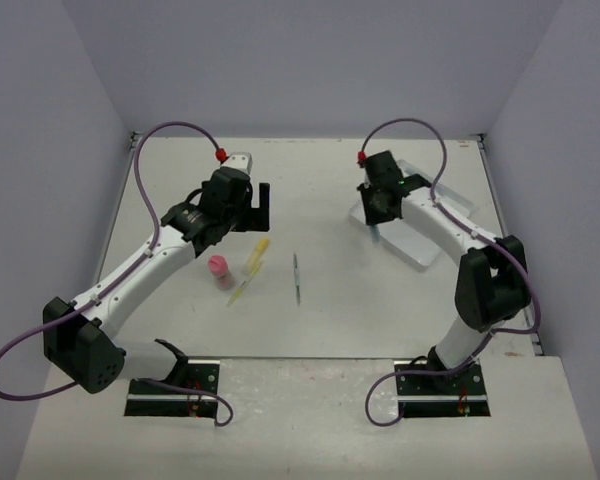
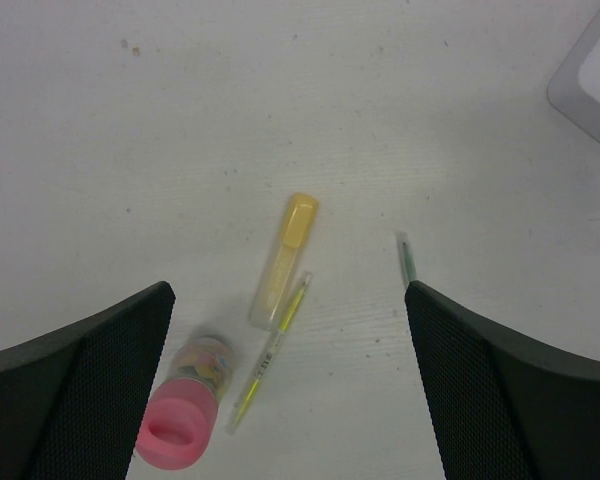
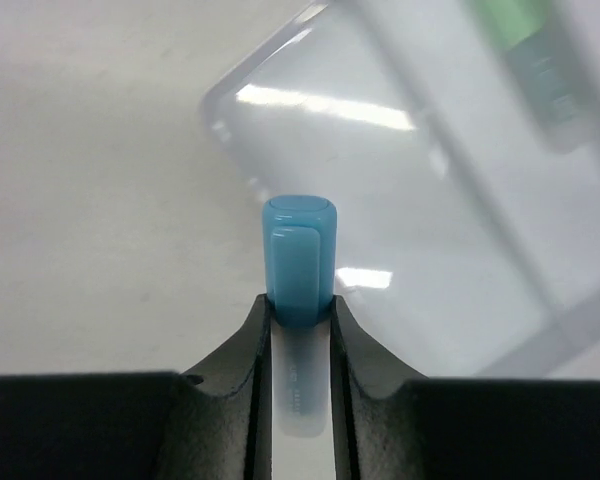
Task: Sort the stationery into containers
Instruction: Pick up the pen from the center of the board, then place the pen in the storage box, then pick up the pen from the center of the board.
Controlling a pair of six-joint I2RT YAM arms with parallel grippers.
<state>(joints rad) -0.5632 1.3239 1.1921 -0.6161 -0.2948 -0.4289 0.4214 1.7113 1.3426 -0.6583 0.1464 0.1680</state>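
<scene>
My left gripper (image 1: 257, 203) is open and empty above the table, and its wide jaws (image 2: 288, 300) frame the loose stationery. Below it lie a stubby pink cylinder (image 1: 220, 269) (image 2: 180, 420), a yellow marker (image 1: 257, 256) (image 2: 285, 258) and a thin yellow-green pen (image 1: 241, 291) (image 2: 270, 352). A thin green pen (image 1: 298, 278) (image 2: 407, 258) lies to their right. My right gripper (image 1: 374, 228) (image 3: 300, 305) is shut on a light-blue short stick (image 3: 299, 258) over the near left corner of the clear tray (image 1: 435, 215) (image 3: 280, 90). A green stick (image 3: 515, 25) lies in the tray, blurred.
A corner of the tray (image 2: 590, 75) shows at the upper right of the left wrist view. Grey walls close the table at the back and both sides. The arm bases stand at the near edge.
</scene>
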